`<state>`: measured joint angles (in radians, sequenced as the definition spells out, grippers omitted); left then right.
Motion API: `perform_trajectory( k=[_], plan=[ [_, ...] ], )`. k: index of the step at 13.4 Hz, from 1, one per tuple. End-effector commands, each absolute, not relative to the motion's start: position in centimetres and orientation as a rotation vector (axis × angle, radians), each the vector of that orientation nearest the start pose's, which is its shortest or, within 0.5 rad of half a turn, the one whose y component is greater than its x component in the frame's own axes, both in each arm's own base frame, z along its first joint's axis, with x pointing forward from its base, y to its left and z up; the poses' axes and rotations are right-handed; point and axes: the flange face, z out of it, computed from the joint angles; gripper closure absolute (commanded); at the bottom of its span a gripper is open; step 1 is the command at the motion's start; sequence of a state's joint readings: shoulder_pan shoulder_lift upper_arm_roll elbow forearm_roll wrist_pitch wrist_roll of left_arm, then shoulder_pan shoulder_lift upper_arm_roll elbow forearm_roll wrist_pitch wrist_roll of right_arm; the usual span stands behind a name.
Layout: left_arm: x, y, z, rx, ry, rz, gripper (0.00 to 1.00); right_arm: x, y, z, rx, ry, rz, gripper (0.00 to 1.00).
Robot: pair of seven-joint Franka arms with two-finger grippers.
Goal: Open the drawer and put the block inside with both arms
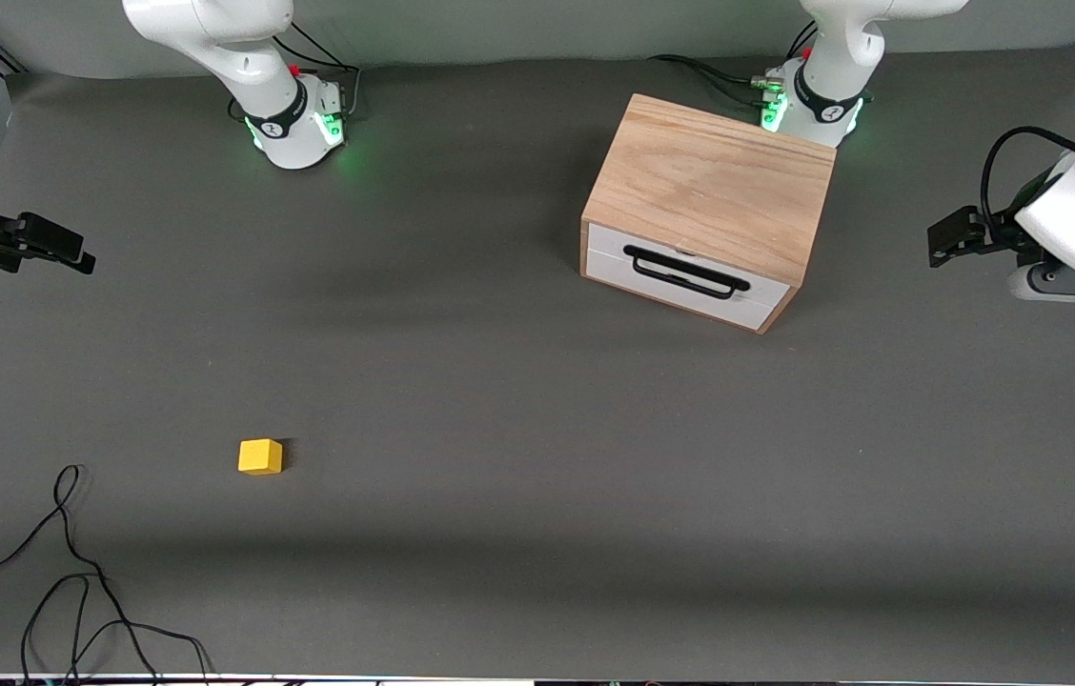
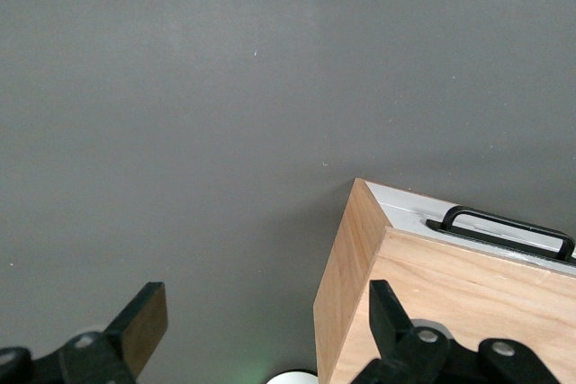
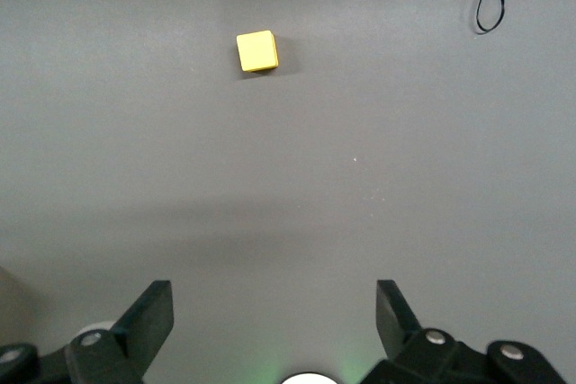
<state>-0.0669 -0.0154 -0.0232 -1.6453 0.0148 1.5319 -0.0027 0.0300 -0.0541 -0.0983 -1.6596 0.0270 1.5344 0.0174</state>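
Right gripper point(image 1: 70, 255) raised over the table's right-arm end, fingers spread wide, empty, left gripper point(image 1: 945, 238) raised beside the closed drawer point(image 1: 685, 276), fingers apart, yellow block point(image 1: 260, 456) on the table.

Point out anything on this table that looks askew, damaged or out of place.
Little stands out. The wooden box sits turned at an angle to the table edge, drawer shut. A loose black cable trails at the table's near edge, apart from the yellow block.
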Motion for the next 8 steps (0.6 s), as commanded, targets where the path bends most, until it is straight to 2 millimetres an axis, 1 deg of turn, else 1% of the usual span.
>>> perform_trajectory(
  k=[1, 3, 4, 5, 6, 7, 8],
  plan=[
    [52.6, -5.2, 60.5, -3.124, 0.144, 0.126, 0.0, 52.6, -3.5, 61.7, -3.105, 0.128, 0.068, 0.0],
    [52.4, -5.4, 61.0, -3.129, 0.123, 0.11, 0.0, 52.5, -3.4, 61.8, -3.105, 0.128, 0.064, 0.0],
    [52.4, -5.5, 60.9, -3.13, 0.058, 0.11, 0.0, 52.6, -3.4, 61.8, -3.105, 0.128, 0.064, 0.0],
    [52.3, -6.6, 60.9, -3.127, -0.012, 0.109, 0.0, 52.6, -3.3, 61.7, -3.107, 0.126, 0.066, 0.0],
    [52.2, -7.4, 60.8, -3.122, -0.093, 0.11, 0.0, 52.6, -3.4, 62.1, -3.107, 0.123, 0.054, 0.0],
    [52.0, -9.4, 60.6, -3.113, -0.196, 0.111, 0.0, 52.6, -3.3, 62.0, -3.107, 0.126, 0.064, 0.0],
    [51.9, -10.7, 60.4, -3.091, -0.375, 0.11, 0.0, 52.6, -3.3, 62.0, -3.107, 0.125, 0.064, 0.0]
  ],
)
